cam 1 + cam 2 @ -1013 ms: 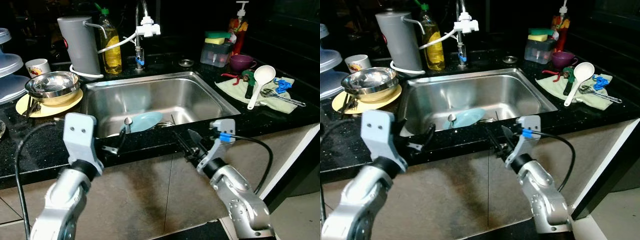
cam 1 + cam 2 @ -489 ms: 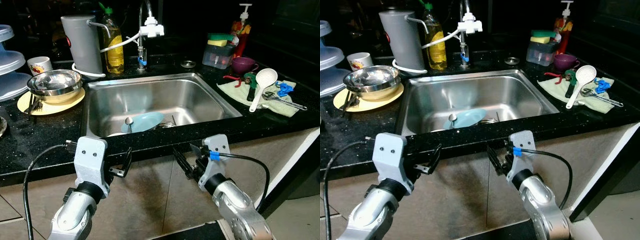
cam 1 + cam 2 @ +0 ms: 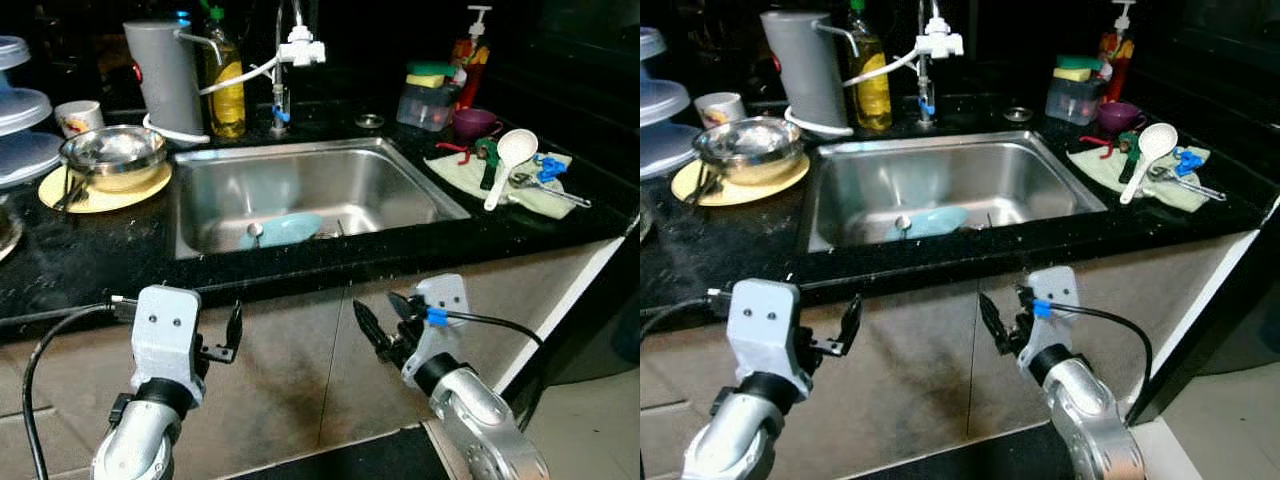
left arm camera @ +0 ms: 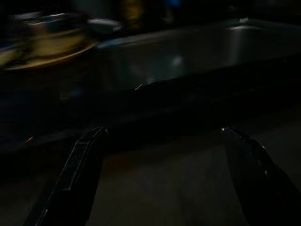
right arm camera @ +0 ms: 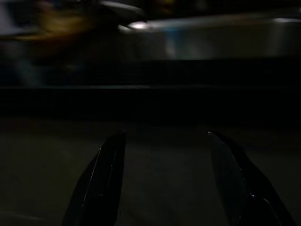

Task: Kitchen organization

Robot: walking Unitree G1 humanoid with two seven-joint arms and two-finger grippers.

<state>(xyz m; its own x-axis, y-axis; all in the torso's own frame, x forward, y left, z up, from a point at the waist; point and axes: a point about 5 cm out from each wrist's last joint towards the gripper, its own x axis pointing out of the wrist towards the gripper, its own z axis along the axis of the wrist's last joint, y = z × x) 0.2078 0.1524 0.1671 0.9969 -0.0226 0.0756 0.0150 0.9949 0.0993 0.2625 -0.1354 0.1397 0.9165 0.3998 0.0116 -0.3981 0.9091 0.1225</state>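
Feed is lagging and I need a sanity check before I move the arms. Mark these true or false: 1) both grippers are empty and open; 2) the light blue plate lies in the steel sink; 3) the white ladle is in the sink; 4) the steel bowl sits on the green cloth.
1) True: the left gripper and right gripper hang open below the counter edge.
2) True: the light blue plate lies in the steel sink.
3) False: the white ladle lies on the green cloth.
4) False: the steel bowl sits on a yellow plate.
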